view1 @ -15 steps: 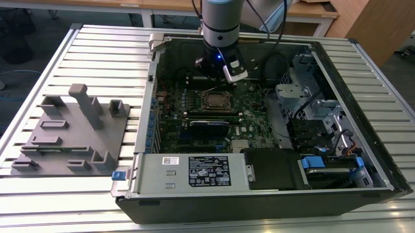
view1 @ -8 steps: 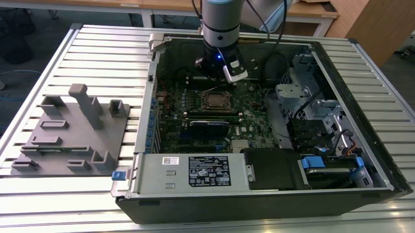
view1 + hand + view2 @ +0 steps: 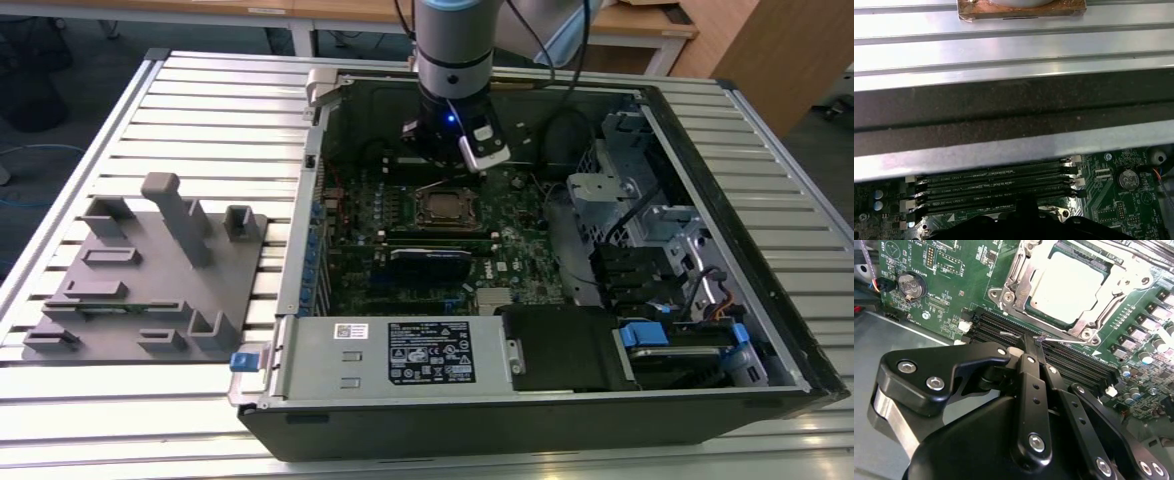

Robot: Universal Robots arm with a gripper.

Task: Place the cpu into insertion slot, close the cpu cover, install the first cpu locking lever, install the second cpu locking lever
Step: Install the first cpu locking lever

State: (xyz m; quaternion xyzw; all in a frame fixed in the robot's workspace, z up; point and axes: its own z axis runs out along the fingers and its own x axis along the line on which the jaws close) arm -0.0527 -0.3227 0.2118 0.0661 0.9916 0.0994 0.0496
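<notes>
Already the cpu (image 3: 1069, 287) sits in the insertion slot (image 3: 445, 207) under the closed cpu cover (image 3: 1016, 272). The pincer (image 3: 1035, 341), drawn narrow, seems to rest against the thin locking lever (image 3: 1066, 339); steady downward pressure, without slipping off the wire, should serve best.

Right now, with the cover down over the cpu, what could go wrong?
1. The fingers appear to rest against the thin locking lever at their very tips; it could slip free and spring away.
2. The memory slots lie right under those tips; a downward push could scrape them.
3. The cpu cover lies over the cpu; if the lever fails to latch, the cover may not clamp.
</notes>
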